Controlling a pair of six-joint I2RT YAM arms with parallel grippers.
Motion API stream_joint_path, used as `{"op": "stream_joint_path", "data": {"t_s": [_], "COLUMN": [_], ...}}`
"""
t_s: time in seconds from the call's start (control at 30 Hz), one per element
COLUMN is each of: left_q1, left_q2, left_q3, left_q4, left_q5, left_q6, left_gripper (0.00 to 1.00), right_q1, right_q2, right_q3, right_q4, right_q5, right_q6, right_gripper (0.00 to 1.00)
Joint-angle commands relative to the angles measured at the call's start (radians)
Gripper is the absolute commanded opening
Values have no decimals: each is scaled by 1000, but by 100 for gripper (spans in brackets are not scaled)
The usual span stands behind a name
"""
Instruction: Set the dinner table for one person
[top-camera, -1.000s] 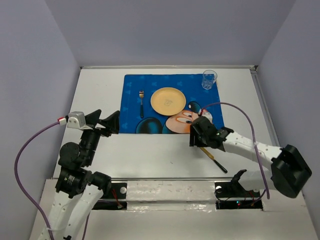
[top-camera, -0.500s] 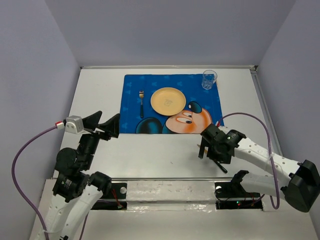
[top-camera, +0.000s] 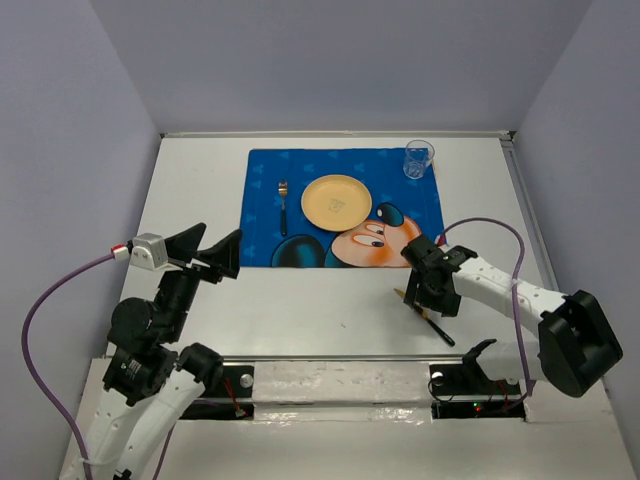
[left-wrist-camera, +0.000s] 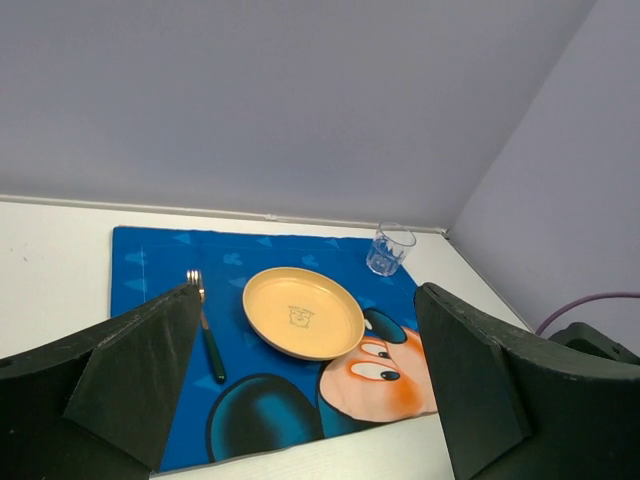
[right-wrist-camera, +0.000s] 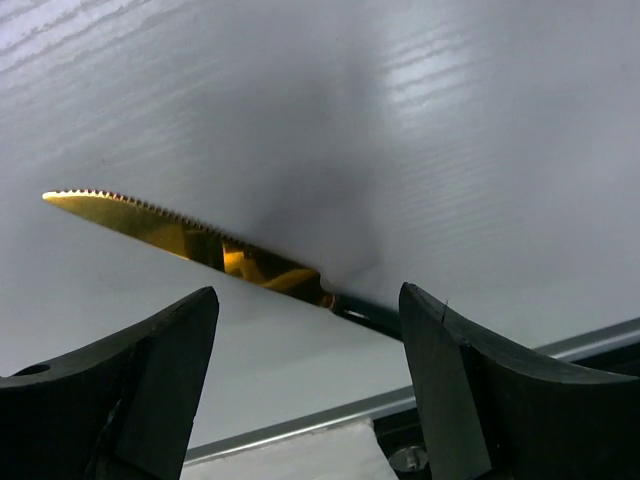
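Note:
The white dinner table (top-camera: 190, 190) holds a blue cartoon-mouse placemat (top-camera: 262, 245). On the mat lie a yellow plate (top-camera: 336, 200), a dark-handled fork (top-camera: 283, 207) to its left and a clear glass (top-camera: 418, 159) at the far right corner. A gold serrated knife with a black handle (top-camera: 430, 322) lies on the table near the front edge, also in the right wrist view (right-wrist-camera: 190, 240). My right gripper (top-camera: 413, 296) is open just above it, fingers either side of the blade-handle joint. My left gripper (top-camera: 222, 253) is open and empty, raised left of the mat.
A metal rail (top-camera: 330, 358) runs along the table's near edge, just in front of the knife. Lavender walls (top-camera: 80, 150) close in the left, right and back. A purple cable (top-camera: 500, 240) loops over the right arm.
My right gripper swung down toward the near edge, then back slightly, and now sits over the knife. The left arm has barely shifted.

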Motion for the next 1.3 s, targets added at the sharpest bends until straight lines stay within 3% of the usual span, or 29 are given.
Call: {"op": "stream_joint_path", "data": {"t_s": [0.0,0.23,0.43,0.47,0.57,0.7,0.9,1.0,1.03,1.07,1.13,1.27], "left_q1": [-8,-8,-3,-2,7,18,34,38,40,43,46,57], "left_q2": [-4,5,19,22,28,37,55,66,71,74,78,83], "left_q3": [4,4,2,2,1,1,-1,-1,-1,-1,-1,-3], "left_q4": [31,33,34,34,36,37,40,40,42,42,43,45], "left_q5": [-17,-25,-19,-17,-14,-11,1,3,6,7,10,15], "left_q6": [23,24,21,23,20,20,17,15,15,13,12,12], "left_gripper": [99,99,99,99,99,99,99,99,99,99,99,99], "right_q1": [-55,-55,-44,-44,12,92,210,243,256,257,266,276], "right_q2": [49,89,80,98,167,244,364,384,390,390,379,341], "right_q3": [-39,-53,-62,-54,-13,70,212,246,262,266,265,222], "right_q4": [153,235,317,328,360,388,397,393,385,377,347,325], "right_q5": [-89,-242,-368,-376,-385,-368,-321,-315,-304,-304,-269,-287], "right_q6": [-118,-194,-247,-248,-268,-300,-354,-386,-395,-401,-409,-402], "right_gripper": [78,61,32,24,13,7,6,24,43,49,57,60]}}
